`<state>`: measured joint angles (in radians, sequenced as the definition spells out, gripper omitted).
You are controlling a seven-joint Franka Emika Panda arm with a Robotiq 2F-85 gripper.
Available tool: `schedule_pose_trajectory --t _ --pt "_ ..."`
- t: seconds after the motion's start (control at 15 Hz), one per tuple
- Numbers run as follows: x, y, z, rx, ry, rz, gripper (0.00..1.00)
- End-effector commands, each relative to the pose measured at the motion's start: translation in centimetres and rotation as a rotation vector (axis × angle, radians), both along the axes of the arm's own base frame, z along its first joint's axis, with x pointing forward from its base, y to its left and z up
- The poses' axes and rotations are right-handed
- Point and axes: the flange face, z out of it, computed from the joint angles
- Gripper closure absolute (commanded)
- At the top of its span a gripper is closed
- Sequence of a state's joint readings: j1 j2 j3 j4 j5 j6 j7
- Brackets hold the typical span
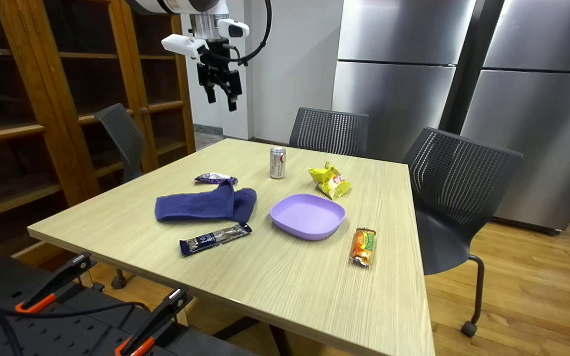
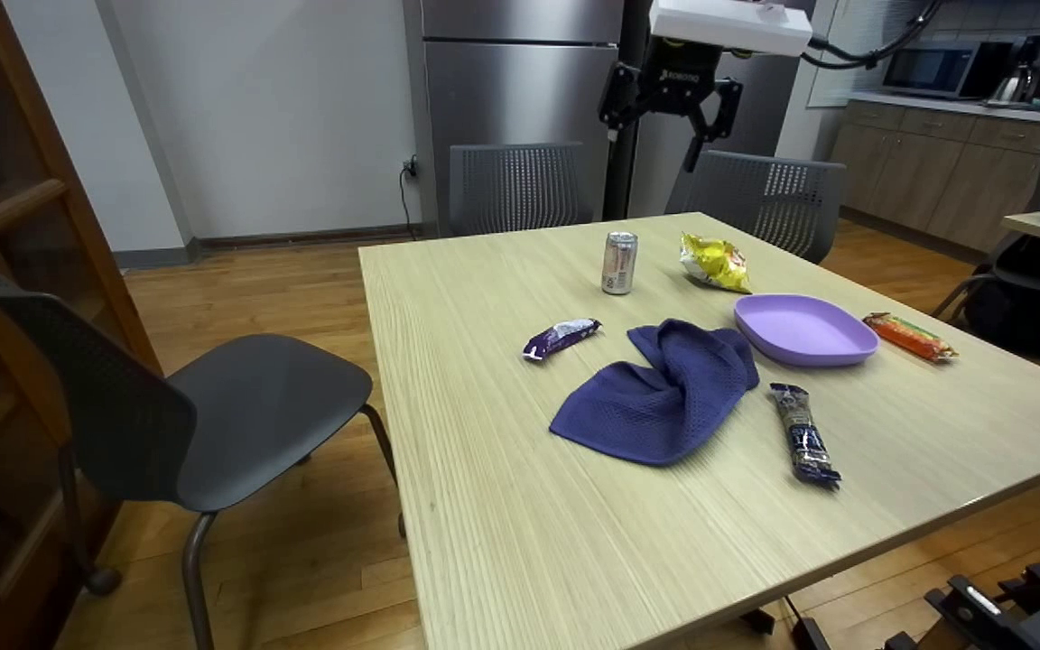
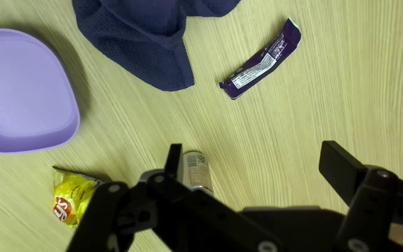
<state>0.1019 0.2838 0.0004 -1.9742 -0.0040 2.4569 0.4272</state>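
Claw (image 3: 254, 161) — ROBOTIQ lettering (image 2: 682, 78) — can (image 3: 198, 170) below

The wrist view is nearest: it looks steeply down past the spread jaws, which enter along its lower edge, onto the desk (image 3: 275, 129). Both exterior views look from well apart from the jaws, slanting down across the desk, the jaws near the top of each. In an exterior view the camera faces a pale wall (image 1: 292, 64) behind the jaws; in an exterior view refrigerators (image 2: 520, 99) stand behind them. All three views share the plate (image 3: 23, 87) and the can (image 3: 196, 168), both lower than the jaws.
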Motion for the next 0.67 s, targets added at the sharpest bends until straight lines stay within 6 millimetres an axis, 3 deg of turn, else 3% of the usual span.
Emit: schedule_pose_trajectory --t 0.0,0.6 --pt "1.7 1.8 -2.1 0.030 -0.010 -0.065 0.00" --pt "3.9 5.3 -7.7 0.071 -0.043 -0.131 0.00"
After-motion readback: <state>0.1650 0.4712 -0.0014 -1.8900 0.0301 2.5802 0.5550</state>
